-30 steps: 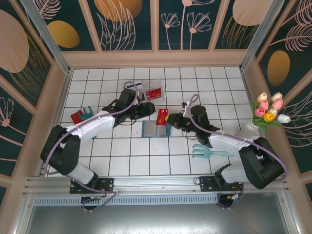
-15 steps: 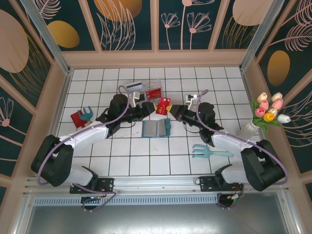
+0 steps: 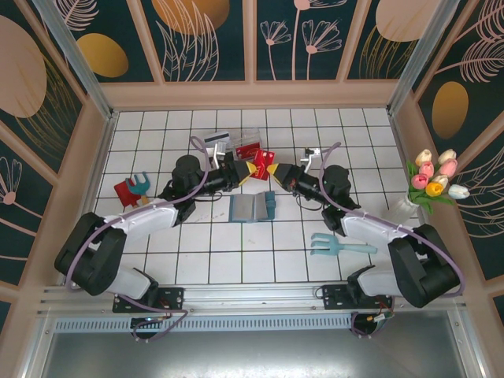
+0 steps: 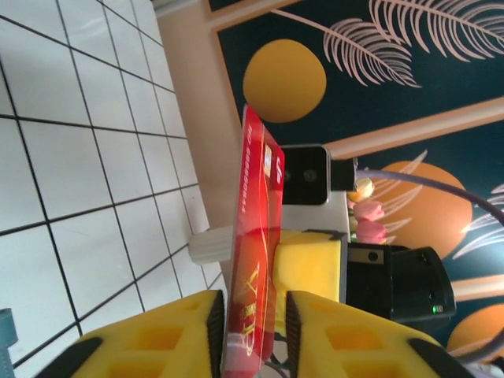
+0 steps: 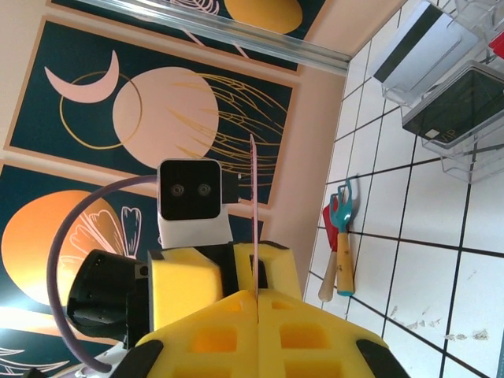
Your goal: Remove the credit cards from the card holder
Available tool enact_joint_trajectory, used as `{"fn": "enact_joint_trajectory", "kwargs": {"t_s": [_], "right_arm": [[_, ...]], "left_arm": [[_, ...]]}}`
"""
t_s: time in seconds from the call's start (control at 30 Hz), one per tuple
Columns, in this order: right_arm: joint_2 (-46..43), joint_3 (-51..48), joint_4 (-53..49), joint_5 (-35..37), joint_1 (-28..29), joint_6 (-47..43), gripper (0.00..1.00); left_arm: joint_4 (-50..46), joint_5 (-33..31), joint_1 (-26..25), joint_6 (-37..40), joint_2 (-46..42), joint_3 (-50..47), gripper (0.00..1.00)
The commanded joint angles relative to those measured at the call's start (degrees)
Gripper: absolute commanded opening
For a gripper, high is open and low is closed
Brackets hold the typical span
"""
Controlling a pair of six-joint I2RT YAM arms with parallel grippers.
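Note:
A red credit card hangs in the air above the back of the card holder, a teal-blue bifold lying open on the tiles. My right gripper is shut on the card's right end; in the right wrist view the card stands edge-on out of the closed jaws. From the left, my left gripper straddles the card's other end. In the left wrist view the red card stands between the left gripper's pads, jaws narrow, with a slim gap still showing.
A clear plastic tray at the back holds a dark card; a white-grey striped card lies beside it. Red and teal toy tools lie at the left. At the right are a light teal fork toy and a flower vase.
The right gripper carried the red card up and back from the holder. The left gripper swung in from the left, and its jaws narrowed around the card's free end.

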Motion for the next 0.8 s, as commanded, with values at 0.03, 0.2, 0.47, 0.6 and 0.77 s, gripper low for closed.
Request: {"fn": "enact_joint_trajectory", "kwargs": {"t_s": [0.03,0.2,0.47,0.6,0.77], "right_arm": [[2.6,3.6,4.2,-2.7,-0.4,0.4,0.0],[4.3,4.3,1.9,-2.4,-0.6,-1.2,0.0],[1.6,8.5,-18.4,4.0,-1.4,-13.1,0.63],[0.4,12.8,-32.9,11.5,-1.4,-20.9,0.73],[-2.2,14.1,-43.0,18.7,-2.1,-27.0,0.84]], "left_arm": [[7.1,3.6,0.4,-1.8,1.9,-0.1,0.18],[2.7,3.1,2.1,2.6,1.6,1.9,0.0],[-26.7,-4.6,3.2,31.0,-0.3,12.8,0.0],[-39.3,-9.0,3.2,42.9,2.0,21.0,0.0],[-48.8,-18.5,3.3,56.8,5.9,27.6,0.0]]}}
